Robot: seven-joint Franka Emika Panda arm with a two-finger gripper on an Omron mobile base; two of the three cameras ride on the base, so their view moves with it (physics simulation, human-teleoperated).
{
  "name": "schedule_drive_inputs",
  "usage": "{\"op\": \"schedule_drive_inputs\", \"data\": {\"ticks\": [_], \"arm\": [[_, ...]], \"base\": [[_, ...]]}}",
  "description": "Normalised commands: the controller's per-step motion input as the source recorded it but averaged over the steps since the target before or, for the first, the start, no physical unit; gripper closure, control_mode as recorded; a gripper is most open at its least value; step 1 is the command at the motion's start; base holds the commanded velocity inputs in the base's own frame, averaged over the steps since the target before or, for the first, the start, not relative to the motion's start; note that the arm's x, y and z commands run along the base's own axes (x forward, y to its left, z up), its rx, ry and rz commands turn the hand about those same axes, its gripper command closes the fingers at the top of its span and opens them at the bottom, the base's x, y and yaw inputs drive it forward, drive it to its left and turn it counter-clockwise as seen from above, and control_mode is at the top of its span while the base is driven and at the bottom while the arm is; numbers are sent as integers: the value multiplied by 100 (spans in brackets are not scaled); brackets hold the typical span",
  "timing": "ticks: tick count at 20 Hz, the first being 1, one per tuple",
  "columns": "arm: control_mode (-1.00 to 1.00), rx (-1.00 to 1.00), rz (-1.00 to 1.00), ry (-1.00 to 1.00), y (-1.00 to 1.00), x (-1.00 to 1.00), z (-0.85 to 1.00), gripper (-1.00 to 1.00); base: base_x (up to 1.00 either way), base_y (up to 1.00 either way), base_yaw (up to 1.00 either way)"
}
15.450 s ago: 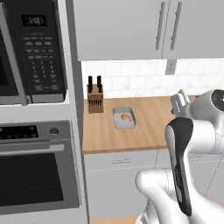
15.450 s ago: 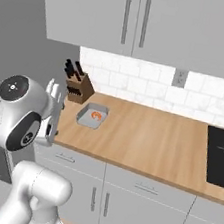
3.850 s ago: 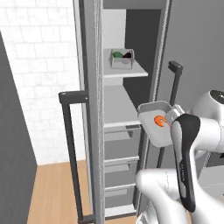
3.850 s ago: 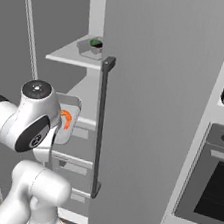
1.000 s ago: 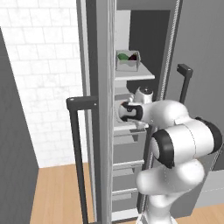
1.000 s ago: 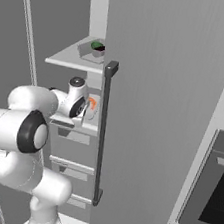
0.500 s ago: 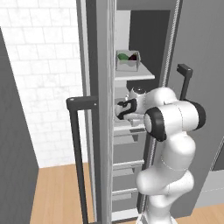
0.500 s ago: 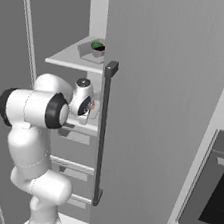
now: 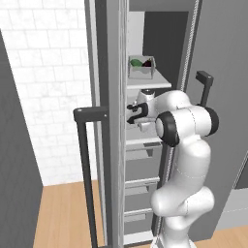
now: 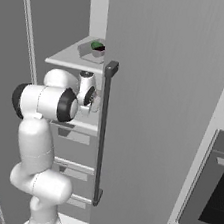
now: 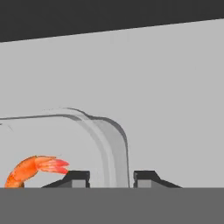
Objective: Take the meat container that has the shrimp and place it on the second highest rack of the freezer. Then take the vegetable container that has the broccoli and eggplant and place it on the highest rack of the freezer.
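Shrimp (image 11: 33, 169) sits in its tray (image 11: 109, 140), and the tray lies flat on the second rack (image 11: 175, 87) of the freezer (image 9: 109, 58); I judge the first half of the task about done; from the hand view the tray's rounded rim rises between the two fingertips (image 11: 74, 177), with a gap on either side, so I read the end effector (image 9: 133, 114) as let go of the rim, jaws a little apart and no longer pinching it; whether a pad brushes the wall I cannot tell.

Handling, as I judge it: the tray looks a thin, stiff, smooth shell, light, with one small shrimp loose inside that could slide if the tray tips; the rim is the only place to take it, straddled by the fingers as now, kept level.

Relative to the tray: the end effector is at its near edge, touching or just beside the rim; the shrimp lies inside, to the left of the fingertips in the hand view, near but apart from them.

From the left base view the arm reaches into the freezer just below the top rack (image 9: 155, 83); the vegetable tray (image 9: 141, 67) with broccoli (image 9: 137, 62) and eggplant (image 9: 148, 63) rests on that top rack, above the end effector and well apart from the shrimp tray; the right base view shows the same green head on the shelf above the hand; the door handle (image 10: 102, 133) stands just beside the arm, so I would back out straight to keep the wrist off it.
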Motion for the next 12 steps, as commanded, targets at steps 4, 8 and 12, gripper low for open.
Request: {"op": "schedule_drive_inputs", "data": {"ticks": [4,8,12], "arm": [[-100,0,-5,-1,0,-42,-2,-100],[-100,0,0,-7,0,-97,0,-100],[-100,0,0,-17,0,-81,31,-100]], "base": [[0,0,0],[0,0,0],[0,0,0]]}}
